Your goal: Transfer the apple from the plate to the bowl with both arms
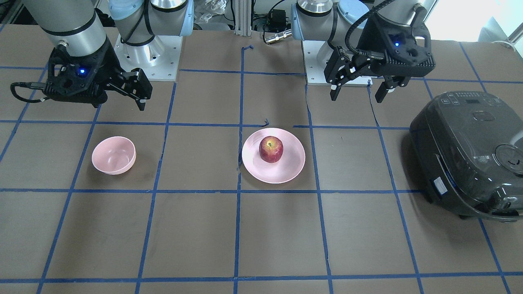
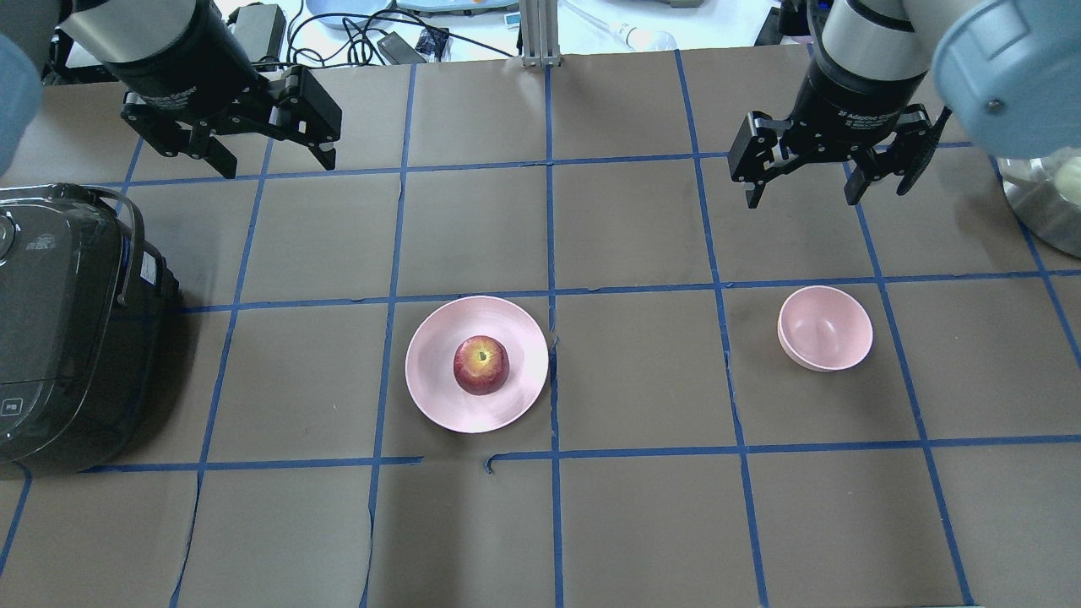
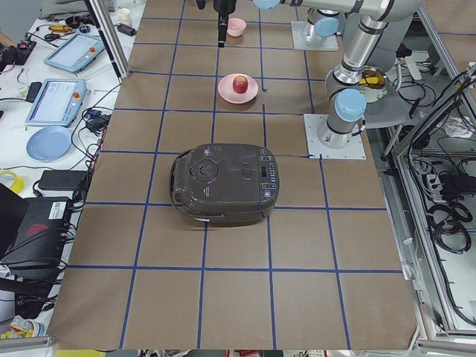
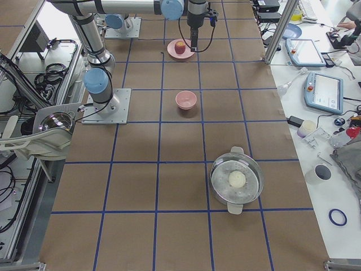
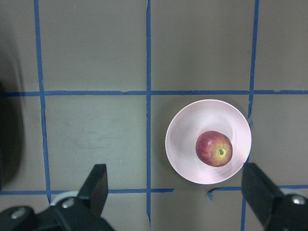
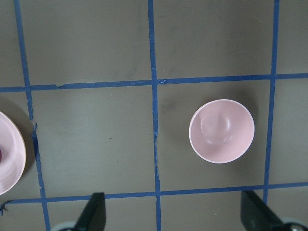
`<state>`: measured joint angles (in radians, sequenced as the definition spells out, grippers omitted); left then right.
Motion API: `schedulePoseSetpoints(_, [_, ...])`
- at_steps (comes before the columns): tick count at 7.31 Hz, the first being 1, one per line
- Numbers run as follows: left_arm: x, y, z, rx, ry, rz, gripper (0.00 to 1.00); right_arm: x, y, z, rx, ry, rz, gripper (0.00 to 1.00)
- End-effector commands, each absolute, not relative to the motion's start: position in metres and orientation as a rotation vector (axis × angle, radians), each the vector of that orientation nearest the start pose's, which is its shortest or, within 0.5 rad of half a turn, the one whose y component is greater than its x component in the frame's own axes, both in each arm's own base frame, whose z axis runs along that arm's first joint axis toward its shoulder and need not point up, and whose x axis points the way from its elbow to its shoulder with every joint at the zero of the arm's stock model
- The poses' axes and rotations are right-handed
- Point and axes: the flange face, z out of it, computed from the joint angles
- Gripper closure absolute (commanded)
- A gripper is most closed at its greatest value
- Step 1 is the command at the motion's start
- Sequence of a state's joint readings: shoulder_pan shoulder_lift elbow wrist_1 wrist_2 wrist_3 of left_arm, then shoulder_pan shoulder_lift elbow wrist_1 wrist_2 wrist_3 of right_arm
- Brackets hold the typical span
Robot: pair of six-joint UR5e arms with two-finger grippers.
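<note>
The red apple (image 2: 481, 365) sits on the pale pink plate (image 2: 435, 401) near the table's middle; it also shows in the front view (image 1: 271, 149) and in the left wrist view (image 5: 214, 148). The small pink bowl (image 2: 825, 328) stands empty to the plate's right and shows in the right wrist view (image 6: 221, 131). My left gripper (image 2: 279, 165) is open and empty, high above the table, behind and left of the plate. My right gripper (image 2: 802, 196) is open and empty, high above the table behind the bowl.
A dark rice cooker (image 2: 59, 329) stands at the table's left end, left of the plate. A steel pot (image 2: 1047, 203) with a pale round item in it stands at the far right. Blue tape lines grid the brown table.
</note>
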<state>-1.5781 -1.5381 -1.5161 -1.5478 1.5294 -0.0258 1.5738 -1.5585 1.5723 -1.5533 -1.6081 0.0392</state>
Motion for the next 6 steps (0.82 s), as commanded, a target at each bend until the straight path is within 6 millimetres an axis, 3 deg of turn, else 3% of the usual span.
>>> schedulePoseSetpoints(1, [-0.14, -0.479, 0.529, -0.023, 3.18, -0.163, 0.0, 0.129, -0.494, 0.48, 0.065, 3.187, 0.045, 0.0])
schedulePoseSetpoints(4, [-0.14, -0.48, 0.529, -0.034, 3.171, -0.131, 0.0, 0.128, -0.494, 0.479, 0.065, 3.187, 0.055, 0.0])
schedulePoseSetpoints(5, [-0.137, -0.49, 0.519, -0.045, 3.168, -0.097, 0.0, 0.12, -0.5, 0.477, 0.065, 3.184, 0.037, 0.0])
schedulePoseSetpoints(6, [-0.143, -0.5, 0.498, -0.07, 3.169, -0.04, 0.0, 0.098, -0.506, 0.473, -0.008, 3.182, 0.053, 0.0])
